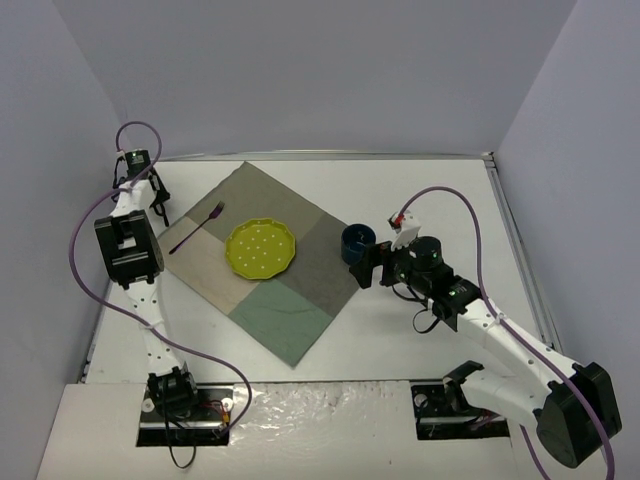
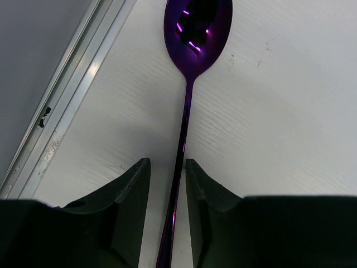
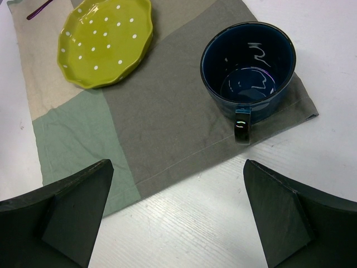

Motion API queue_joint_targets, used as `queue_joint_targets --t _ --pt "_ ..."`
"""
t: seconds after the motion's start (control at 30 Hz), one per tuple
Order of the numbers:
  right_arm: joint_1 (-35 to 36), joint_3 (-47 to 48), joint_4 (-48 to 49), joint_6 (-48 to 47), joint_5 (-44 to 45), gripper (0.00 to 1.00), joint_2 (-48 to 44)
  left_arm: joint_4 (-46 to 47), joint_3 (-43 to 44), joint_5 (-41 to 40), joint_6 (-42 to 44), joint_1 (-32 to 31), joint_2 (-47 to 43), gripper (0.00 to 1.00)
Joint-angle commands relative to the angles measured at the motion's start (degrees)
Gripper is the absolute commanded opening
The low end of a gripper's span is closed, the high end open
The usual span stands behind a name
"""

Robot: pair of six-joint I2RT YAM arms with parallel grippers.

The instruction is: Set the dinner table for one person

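Between the fingers of the left gripper, narrowly apart and not clamped: handle of the purple spoon, flat on the dinner table. Long axis straight ahead from the palm, bowl beyond the fingertips, tail back under the wrist; metal rim off to the gripper's left. Judged need for the coming move: closure across the handle, no turn of the wrist. Right gripper wide apart and empty, well away from the spoon; blue cup just ahead on the cloth, plate ahead and left
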Motion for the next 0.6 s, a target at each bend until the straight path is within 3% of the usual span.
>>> queue_joint_targets --t 0.0,0.17,0.23,0.57 --pt "0.3 3.2 2.5 0.5 1.3 1.0 0.2 -4.3 0.9 0.4 -1.1 0.5 1.2 0.25" --pt "0.3 3.0 2.5 0.5 1.3 1.0 -0.1 -5.0 2.8 0.8 -0.9 0.4 1.9 0.05" --pt "0.3 2.8 2.6 0.5 1.5 1.0 -0.3 -5.0 3.2 0.8 -0.3 0.4 1.8 0.01" --pt "0.3 2.8 2.3 0.2 1.2 1.0 -0.6 -3.8 5.5 3.4 6.2 0.5 -1.4 0.0"
